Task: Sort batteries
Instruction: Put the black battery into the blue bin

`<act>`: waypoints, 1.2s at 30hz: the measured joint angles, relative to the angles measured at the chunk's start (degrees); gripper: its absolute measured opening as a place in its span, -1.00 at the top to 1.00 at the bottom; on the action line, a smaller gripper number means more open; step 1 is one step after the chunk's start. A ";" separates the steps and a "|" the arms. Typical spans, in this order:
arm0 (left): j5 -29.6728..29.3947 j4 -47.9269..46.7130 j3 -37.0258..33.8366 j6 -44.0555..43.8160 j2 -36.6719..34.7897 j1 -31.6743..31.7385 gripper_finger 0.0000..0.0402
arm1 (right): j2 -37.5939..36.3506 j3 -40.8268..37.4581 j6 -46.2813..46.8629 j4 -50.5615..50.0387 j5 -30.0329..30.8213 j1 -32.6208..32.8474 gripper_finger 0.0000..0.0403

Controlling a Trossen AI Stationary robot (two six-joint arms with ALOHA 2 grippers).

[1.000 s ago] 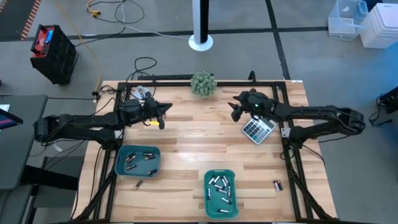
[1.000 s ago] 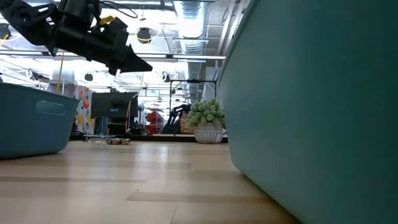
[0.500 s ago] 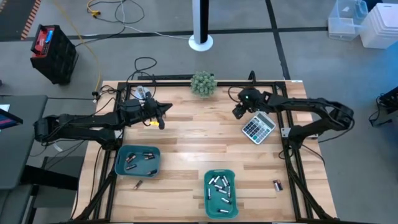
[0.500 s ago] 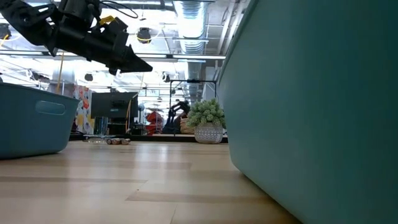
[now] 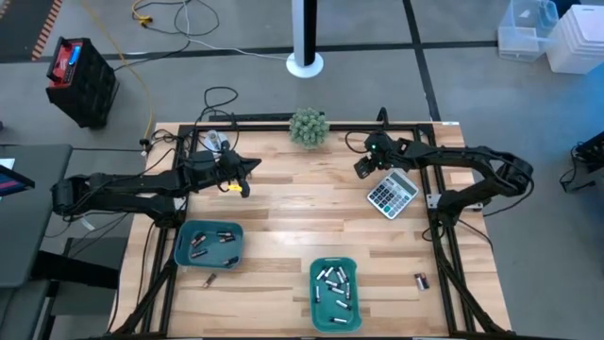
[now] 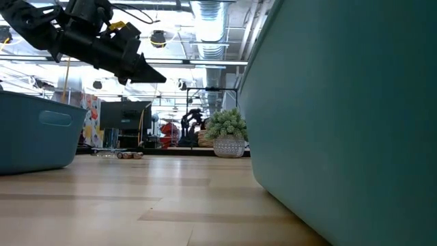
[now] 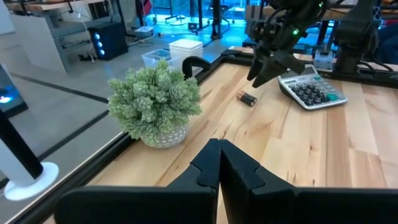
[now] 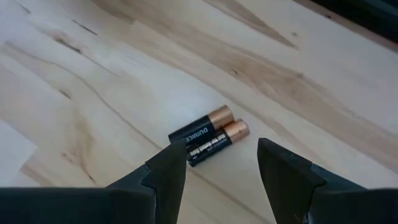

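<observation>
Two dark batteries with coppery ends (image 8: 208,135) lie side by side on the wood; in the left wrist view they show as a small dark pair (image 7: 247,98). My right gripper (image 8: 221,151) (image 5: 361,168) hangs open just above them, slanting down, one finger on either side, touching nothing. My left gripper (image 7: 219,146) (image 5: 250,168) is shut and empty, held level above the table's far left. Several dark batteries lie in the left teal tray (image 5: 186,232). Several silvery ones lie in the front teal tray (image 5: 316,267). Loose batteries lie at the near left (image 5: 210,280) and near right (image 5: 421,280).
A grey calculator (image 5: 392,195) lies just to the right of my right gripper. A small potted plant (image 5: 309,127) stands at the middle of the far edge. The black frame rail (image 5: 264,118) runs round the table. Bare wood lies between the arms and the trays.
My right gripper has sunk toward the table and tipped from nearly level to slanting down over the two batteries, its arm swinging toward the far edge. It has stayed open. My left gripper has kept still.
</observation>
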 joint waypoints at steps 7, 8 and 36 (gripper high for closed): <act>0.00 0.05 0.00 0.00 -0.02 0.00 1.00 | 0.17 0.00 0.84 -0.34 1.96 -0.01 -0.05; 0.00 0.05 0.00 0.00 -0.01 0.00 1.00 | 0.20 0.00 0.86 -0.34 2.03 0.04 -0.05; 0.00 0.07 0.04 0.00 -0.02 -0.02 1.00 | 8.46 -0.11 2.23 3.37 2.15 -0.83 -0.05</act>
